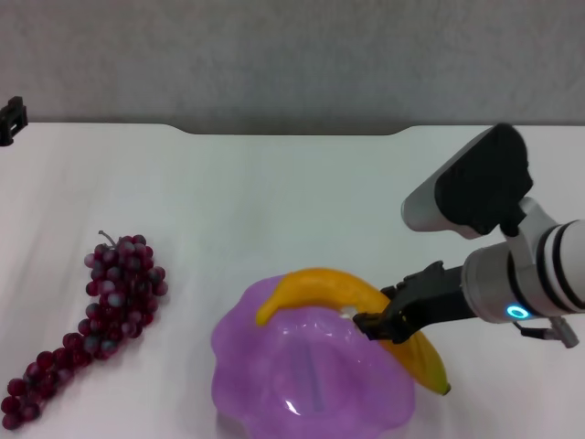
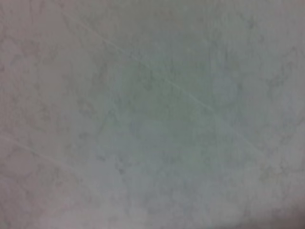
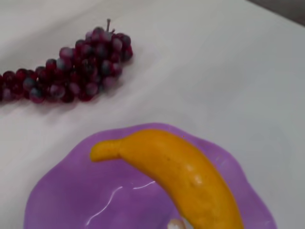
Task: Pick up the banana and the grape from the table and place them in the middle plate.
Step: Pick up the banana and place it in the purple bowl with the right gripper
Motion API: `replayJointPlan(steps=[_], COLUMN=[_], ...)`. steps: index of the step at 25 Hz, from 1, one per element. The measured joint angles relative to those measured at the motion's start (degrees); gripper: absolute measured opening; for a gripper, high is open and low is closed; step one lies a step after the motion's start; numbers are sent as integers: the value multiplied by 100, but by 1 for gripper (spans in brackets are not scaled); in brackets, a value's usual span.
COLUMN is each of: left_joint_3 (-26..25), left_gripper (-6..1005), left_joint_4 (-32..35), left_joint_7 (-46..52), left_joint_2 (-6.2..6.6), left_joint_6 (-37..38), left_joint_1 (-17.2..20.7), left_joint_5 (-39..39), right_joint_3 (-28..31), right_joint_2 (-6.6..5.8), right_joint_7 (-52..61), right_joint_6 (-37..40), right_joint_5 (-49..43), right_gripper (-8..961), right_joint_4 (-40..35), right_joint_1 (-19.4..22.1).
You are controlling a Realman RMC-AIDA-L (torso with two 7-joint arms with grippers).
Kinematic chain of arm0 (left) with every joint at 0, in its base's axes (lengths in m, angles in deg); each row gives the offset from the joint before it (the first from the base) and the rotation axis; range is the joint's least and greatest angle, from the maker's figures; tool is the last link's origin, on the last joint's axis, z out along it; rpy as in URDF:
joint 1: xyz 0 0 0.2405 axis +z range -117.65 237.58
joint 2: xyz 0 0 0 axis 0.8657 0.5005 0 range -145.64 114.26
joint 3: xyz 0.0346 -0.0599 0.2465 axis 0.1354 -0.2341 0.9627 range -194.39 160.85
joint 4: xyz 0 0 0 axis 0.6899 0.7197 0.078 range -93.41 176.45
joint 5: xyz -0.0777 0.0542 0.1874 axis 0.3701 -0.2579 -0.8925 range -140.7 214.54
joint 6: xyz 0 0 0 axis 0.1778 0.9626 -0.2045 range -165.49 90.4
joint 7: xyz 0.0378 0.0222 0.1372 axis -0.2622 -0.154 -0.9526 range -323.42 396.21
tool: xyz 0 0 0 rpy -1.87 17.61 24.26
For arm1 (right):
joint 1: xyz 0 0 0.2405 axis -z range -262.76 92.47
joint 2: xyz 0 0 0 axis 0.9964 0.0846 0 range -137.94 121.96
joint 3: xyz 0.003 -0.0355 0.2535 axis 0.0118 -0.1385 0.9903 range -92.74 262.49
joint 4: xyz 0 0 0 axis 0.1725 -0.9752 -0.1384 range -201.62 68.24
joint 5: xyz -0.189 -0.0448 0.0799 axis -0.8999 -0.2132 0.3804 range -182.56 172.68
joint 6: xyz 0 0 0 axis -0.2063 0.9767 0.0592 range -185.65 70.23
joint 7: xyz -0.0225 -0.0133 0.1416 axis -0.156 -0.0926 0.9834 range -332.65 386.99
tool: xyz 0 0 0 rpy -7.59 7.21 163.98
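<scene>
The yellow-orange banana [image 1: 320, 285] lies across the far rim of the light-purple middle plate [image 1: 274, 389], with its dark tip hanging past the plate's right side. My right gripper [image 1: 377, 325] comes in from the right and is shut on the banana's middle. In the right wrist view the banana [image 3: 181, 174] arches over the plate [image 3: 71, 191]. The grape bunch [image 1: 114, 297] lies on the white table [image 1: 274, 201] left of the plate, stem toward the far side; it also shows in the right wrist view [image 3: 71, 71]. My left gripper is almost out of view.
The small black shape at the far left is the tip of my left gripper, held above the table. The table's notched far edge [image 1: 292, 133] meets a grey wall. The left wrist view shows only a plain pale surface [image 2: 152, 114].
</scene>
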Motion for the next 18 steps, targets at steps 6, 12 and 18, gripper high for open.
replayJointPlan(steps=[6,12,18], left_joint_3=[0,0,0], left_gripper=[611,610,610], left_joint_4=[0,37,51], left_joint_7=[-2,-3,-3], left_joint_2=[-3,-3,-3], left_joint_6=[-6,-24,-49], left_joint_1=[-11,-68,-85], left_joint_5=[0,0,0], right_joint_3=[30,-19,-32], right_joint_2=[0,13,23], right_joint_7=[-24,-27,-26], right_joint_6=[96,290,361], right_joint_5=[195,224,227], right_gripper=[496,495,494], right_joint_4=[667,1234,1378], right_joint_1=[-361,-673,-773])
